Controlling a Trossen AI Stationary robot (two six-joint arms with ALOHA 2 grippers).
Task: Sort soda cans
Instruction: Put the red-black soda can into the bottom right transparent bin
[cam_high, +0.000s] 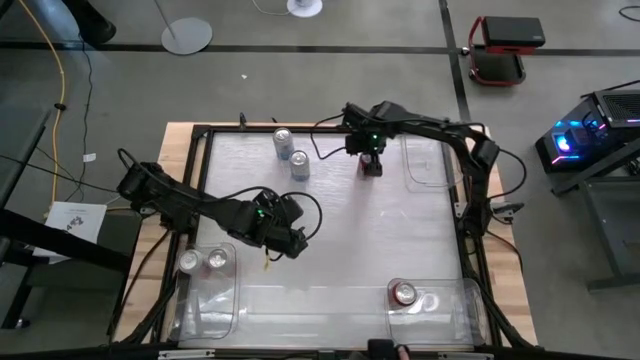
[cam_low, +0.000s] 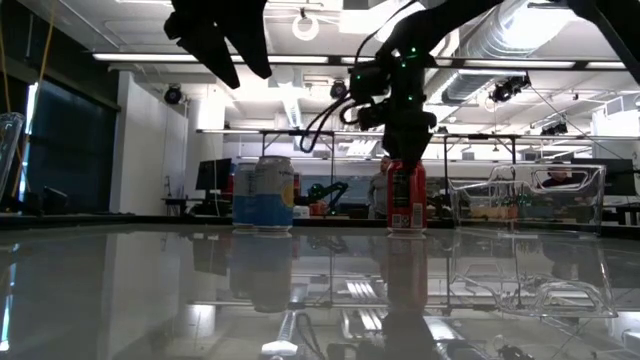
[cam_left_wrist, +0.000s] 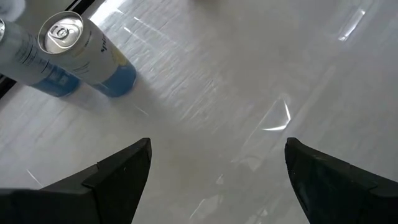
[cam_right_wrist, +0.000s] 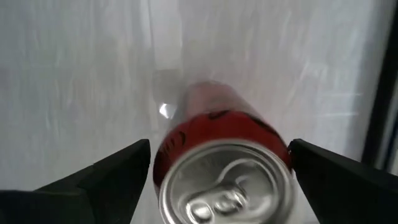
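Your desk (cam_high: 340, 240) fills the middle of the high view, a pale glossy top inside a dark frame. On it you have clear plastic bins: one at the near left corner (cam_high: 225, 305), one at the near right (cam_high: 455, 310), and one by the far right edge (cam_high: 425, 165). Your left arm reaches in from the left side, and your left gripper (cam_high: 293, 243) hangs over bare desk just beyond the near left bin, fingers (cam_left_wrist: 118, 171) spread wide with nothing between them. Your right arm reaches in from the right side, and your right gripper (cam_high: 371, 160) sits over a red soda can (cam_high: 372, 167) that stands upright on the desk just beside the far right bin; in the right wrist view its fingers (cam_right_wrist: 109, 174) stand apart on either side of that can (cam_right_wrist: 224, 168), with no gap showing on the right side. Two silver soda cans with blue bases (cam_high: 291, 152) stand upright close together toward the far left of the desk, well apart from the red one. Two more silver-topped cans (cam_high: 203, 261) stand side by side in the near left bin. One red can (cam_high: 404, 293) stands in the near right bin.
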